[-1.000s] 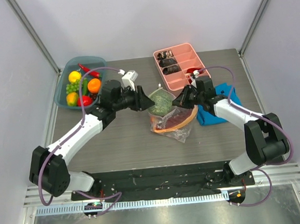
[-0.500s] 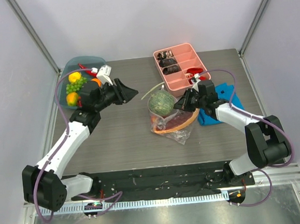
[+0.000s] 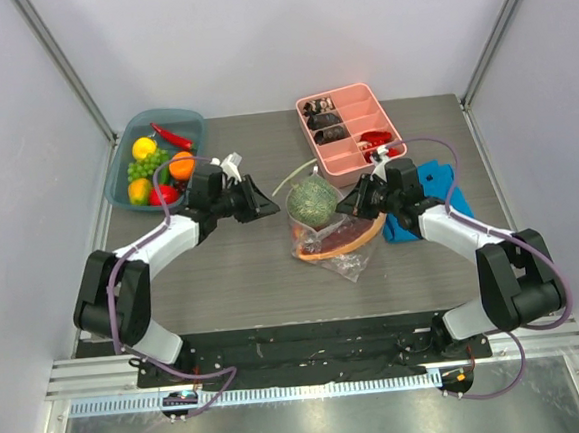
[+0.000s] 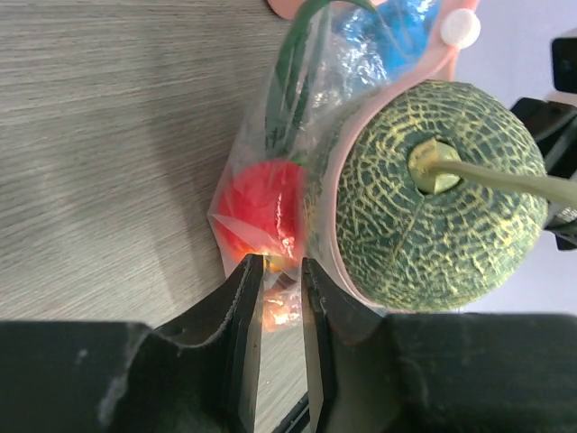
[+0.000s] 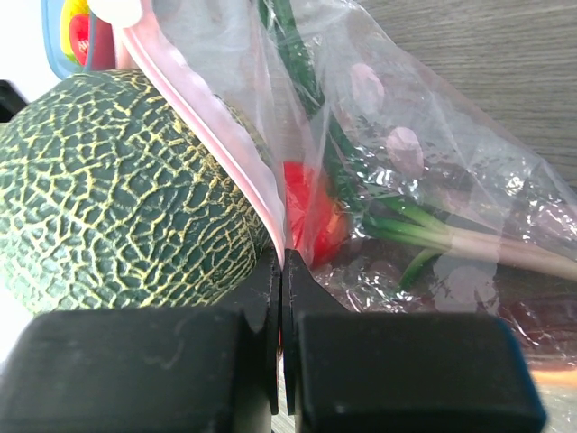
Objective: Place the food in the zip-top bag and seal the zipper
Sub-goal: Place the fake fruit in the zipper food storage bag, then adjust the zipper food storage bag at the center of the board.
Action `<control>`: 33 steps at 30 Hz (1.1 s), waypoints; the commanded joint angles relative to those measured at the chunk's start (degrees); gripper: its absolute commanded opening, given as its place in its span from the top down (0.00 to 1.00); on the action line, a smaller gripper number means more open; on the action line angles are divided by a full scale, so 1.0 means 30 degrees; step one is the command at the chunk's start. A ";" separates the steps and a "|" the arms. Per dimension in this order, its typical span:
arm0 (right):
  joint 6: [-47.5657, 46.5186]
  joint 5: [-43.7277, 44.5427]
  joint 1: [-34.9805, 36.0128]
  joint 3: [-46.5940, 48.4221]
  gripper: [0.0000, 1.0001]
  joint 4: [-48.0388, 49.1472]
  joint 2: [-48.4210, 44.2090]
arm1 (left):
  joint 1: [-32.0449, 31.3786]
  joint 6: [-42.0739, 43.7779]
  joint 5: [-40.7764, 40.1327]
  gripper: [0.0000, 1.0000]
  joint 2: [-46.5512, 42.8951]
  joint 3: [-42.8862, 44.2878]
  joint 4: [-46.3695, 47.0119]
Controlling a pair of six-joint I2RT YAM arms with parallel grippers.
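Note:
The clear zip-top bag (image 3: 345,257) lies mid-table with a green netted melon (image 3: 311,202) sitting in its mouth. A red tomato (image 4: 261,212) and a green onion (image 5: 433,230) show through the film. My right gripper (image 3: 347,204) (image 5: 282,257) is shut on the bag's pink zipper strip (image 5: 207,99) beside the melon (image 5: 117,189). The white slider (image 4: 460,27) is at the far end of the strip. My left gripper (image 3: 269,204) (image 4: 277,263) points at the bag's near edge, jaws slightly apart, and its fingertips (image 4: 248,263) are still short of the film by the tomato. More food, including an orange (image 3: 181,165), lies at the back left.
A blue bin (image 3: 189,115) at the back left holds the orange, a lemon, grapes and a chili. A pink divided tray (image 3: 355,93) stands at the back centre. A blue cloth (image 3: 427,181) lies under my right arm.
My left gripper let go at the melon, swung back left with its jaws wider, then came back low toward the bag's left edge with the jaws narrowed. The right gripper kept its hold.

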 commanded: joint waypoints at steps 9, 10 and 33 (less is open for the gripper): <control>-0.0648 -0.0344 -0.0099 -0.0323 0.99 0.1090 -0.1185 | 0.0018 -0.2878 0.2143 0.67 0.1828 0.0894 0.4902; -0.0648 -0.0373 -0.0070 -0.0323 0.99 0.1119 -0.1185 | -0.0011 -0.2849 0.2173 0.70 0.1945 0.0894 0.4698; -0.0618 -0.0549 -0.0070 -0.0528 0.99 0.1705 -0.0687 | -0.1066 -0.2234 0.3024 0.87 0.3645 0.2066 0.4347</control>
